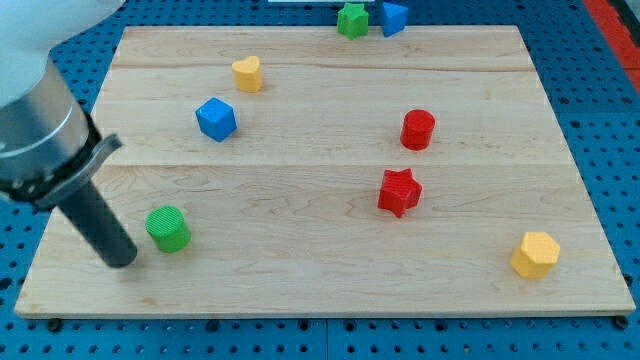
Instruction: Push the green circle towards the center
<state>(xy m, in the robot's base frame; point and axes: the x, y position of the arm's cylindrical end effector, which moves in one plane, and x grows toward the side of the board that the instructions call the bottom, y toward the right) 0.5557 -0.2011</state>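
Pointing straight down, my tip [122,260] rests on the board [300,280] — just left of the green circle [167,228], seemingly not touching, holding nothing.

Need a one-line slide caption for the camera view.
My tip rests just to the view's left of the green circle, near the wooden board's bottom-left corner, before pushing it toward center.

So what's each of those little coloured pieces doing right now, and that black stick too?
my tip: on the board, just left of the green circle, a thin gap apart
green circle: upright, lower left
blue cube: alone, upper left
yellow heart: near top edge
red cylinder: upright, right of centre
red star: below it
yellow hexagon: lower right
green star: top edge, beside the blue triangle
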